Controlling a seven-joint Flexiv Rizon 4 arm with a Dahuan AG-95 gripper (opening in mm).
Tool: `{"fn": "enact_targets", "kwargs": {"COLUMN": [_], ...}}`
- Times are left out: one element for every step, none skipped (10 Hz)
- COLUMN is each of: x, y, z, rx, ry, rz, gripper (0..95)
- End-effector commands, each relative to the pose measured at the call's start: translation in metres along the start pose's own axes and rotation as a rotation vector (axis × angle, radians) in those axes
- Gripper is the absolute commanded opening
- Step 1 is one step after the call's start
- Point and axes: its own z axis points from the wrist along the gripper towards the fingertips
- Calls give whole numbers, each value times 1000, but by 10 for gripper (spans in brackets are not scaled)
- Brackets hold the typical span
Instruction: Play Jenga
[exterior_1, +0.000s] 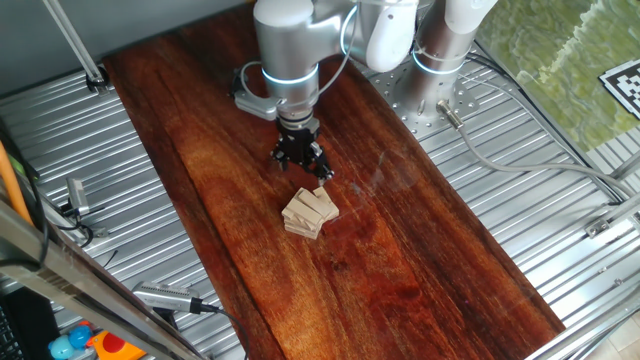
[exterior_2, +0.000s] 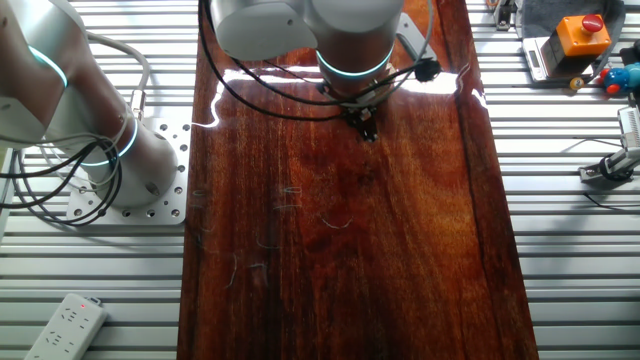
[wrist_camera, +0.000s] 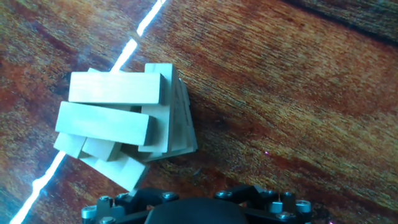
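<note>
the small stack of pale, light-tan wooden rectangular blocks (exterior_1: 311, 212) sits loose on the long dark reddish wood board (exterior_1: 420, 270), roughly at the board's middle, with bare wood all round it. the silver arm's black two-finger gripper (exterior_1: 303, 156) hangs just beside the stack on the side toward the arm's base, above the board and apart from the blocks. in the other fixed view the arm's body hides the stack altogether and only the gripper (exterior_2: 365, 124) pokes out below it.

the claw is spread open, though the fingers are a dark blur from the side.

from the hand view the stack (wrist_camera: 121, 121) looks crooked: the top blocks lie crosswise over the ones below, and lower pieces jut out at angles. i'd guess these blocks are light, stiff and smooth-faced, so they would slide easily and the pile would topple at a careless nudge. the safest hold seems to be across the long sides of one top block.
</note>
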Motion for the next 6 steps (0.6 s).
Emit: {"fn": "enact_targets", "kwargs": {"x": [1, 1, 3, 4, 5, 4], "y": [0, 1, 2, 3, 4, 5], "z": [0, 0, 0, 0, 0, -1], "rx": [-1, -1, -1, 0, 1, 1], "ry": [-2, -2, -2, -2, -1, -1], "rz": [-2, -1, 2, 7, 12, 18], "gripper": [950, 950, 950, 950, 950, 950]}}
